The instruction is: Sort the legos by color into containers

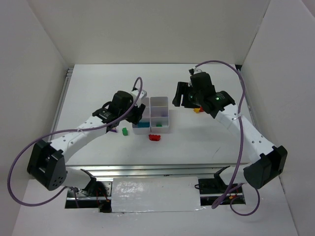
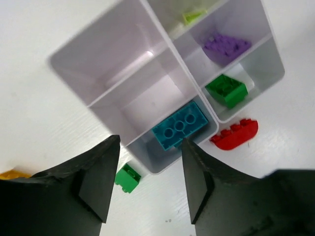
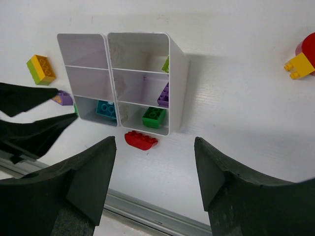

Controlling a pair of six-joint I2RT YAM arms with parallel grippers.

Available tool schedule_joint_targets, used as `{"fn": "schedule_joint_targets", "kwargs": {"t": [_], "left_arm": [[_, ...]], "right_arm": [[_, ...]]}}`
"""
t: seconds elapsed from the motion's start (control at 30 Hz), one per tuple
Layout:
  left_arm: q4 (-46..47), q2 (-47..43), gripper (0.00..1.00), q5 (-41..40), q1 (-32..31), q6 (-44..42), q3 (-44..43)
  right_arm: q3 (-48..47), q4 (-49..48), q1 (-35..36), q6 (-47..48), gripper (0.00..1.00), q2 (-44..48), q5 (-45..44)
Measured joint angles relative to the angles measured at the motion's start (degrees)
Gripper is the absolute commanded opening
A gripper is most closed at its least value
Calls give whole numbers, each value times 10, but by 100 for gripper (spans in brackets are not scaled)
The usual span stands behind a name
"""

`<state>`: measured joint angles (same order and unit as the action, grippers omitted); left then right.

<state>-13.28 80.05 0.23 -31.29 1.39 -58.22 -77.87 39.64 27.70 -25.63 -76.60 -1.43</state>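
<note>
The white six-compartment container [image 1: 158, 103] stands mid-table. In the left wrist view its wall [image 2: 98, 49] frames a teal brick [image 2: 179, 124], a green brick [image 2: 226, 90], a purple brick [image 2: 225, 46] and a lime piece [image 2: 194, 16], each in its own compartment. A red brick [image 2: 235, 134] and a small green brick [image 2: 127, 177] lie on the table beside the container. My left gripper [image 2: 150, 172] is open and empty, hovering over the near-left corner by the teal brick. My right gripper [image 3: 155, 172] is open and empty, above the table to the container's right [image 1: 179, 97].
A yellow-and-green brick [image 3: 41, 69] and a purple brick [image 3: 63, 98] lie left of the container. A yellow brick [image 3: 298, 66] and a red piece [image 3: 309, 46] lie to the right. The red brick [image 1: 155, 137] lies in front of the container. White walls enclose the table.
</note>
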Motion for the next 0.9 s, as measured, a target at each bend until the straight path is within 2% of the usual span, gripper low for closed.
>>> {"fn": "schedule_joint_targets", "kwargs": {"t": [0.03,0.07,0.17,0.2,0.27,0.3,0.43,0.67,0.8,0.9], "left_arm": [[0,-13,69,-16,0,9,0],[1,-26,80,-33,0,19,0],[4,-62,88,-87,0,53,0],[2,-70,91,-109,0,68,-2],[-9,-75,99,-152,0,96,-11],[-18,-73,99,-177,1,113,-17],[-84,-46,99,-246,28,184,-56],[-214,52,99,-289,176,305,-168],[-276,129,99,-280,230,351,-236],[-296,186,99,-256,257,367,-255]], "right_arm": [[2,0,0,0,72,0,1],[4,0,0,0,72,0,2],[13,-2,0,-1,73,0,5],[16,-2,0,-2,82,0,6],[23,-3,0,-7,89,0,7],[26,-2,0,-8,99,0,7],[27,-3,0,-15,100,0,7],[27,-2,0,-17,100,-1,10],[27,-2,-1,-15,99,-2,19],[27,-2,-2,-11,99,-3,24]]}}
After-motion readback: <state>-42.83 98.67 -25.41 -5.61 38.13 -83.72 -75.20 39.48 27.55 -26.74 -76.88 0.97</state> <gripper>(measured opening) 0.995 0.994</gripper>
